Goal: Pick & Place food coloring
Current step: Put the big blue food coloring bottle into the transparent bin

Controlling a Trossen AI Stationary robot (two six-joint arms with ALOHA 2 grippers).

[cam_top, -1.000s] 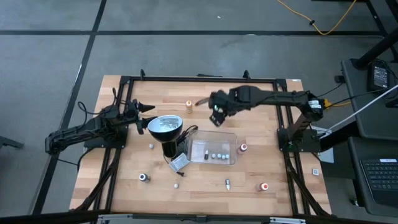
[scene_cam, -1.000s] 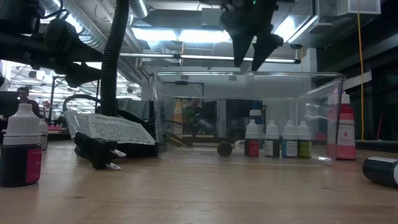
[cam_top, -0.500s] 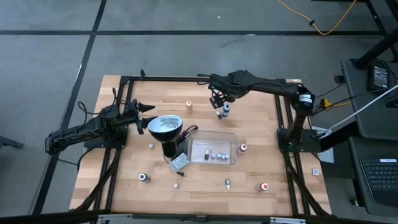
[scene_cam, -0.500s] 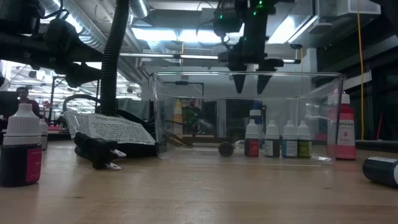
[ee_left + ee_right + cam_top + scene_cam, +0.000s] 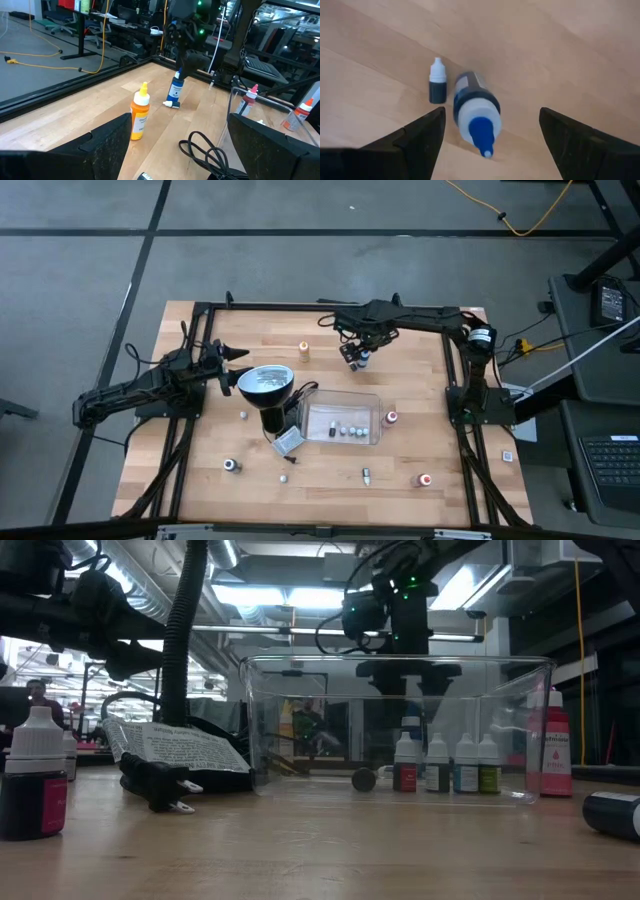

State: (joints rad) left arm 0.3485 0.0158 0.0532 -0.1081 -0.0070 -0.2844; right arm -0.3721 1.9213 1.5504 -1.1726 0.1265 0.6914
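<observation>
Fingers spread wide on the right gripper, and nothing is between them: it hangs over the far middle of the table, pointing down at a blue-capped bottle that stands upright on the wood, with a tiny dark bottle lying flat just beside it. From the left wrist view that same blue-capped bottle sits right under the dark gripper, a small white-capped piece at its foot, and an orange bottle stands nearer, apart from both. Over on the left side, the left gripper waits just beside the lamp, its fingers also wide apart and empty. In the middle of the table sits the clear tray, and a row of four little bottles stands upright inside it, with a dark little bottle lying close by. A red bottle stands just outside the tray's right wall. More bottles are scattered along the near edge of the table, well apart from one another, one with a dark body close to the low camera.
</observation>
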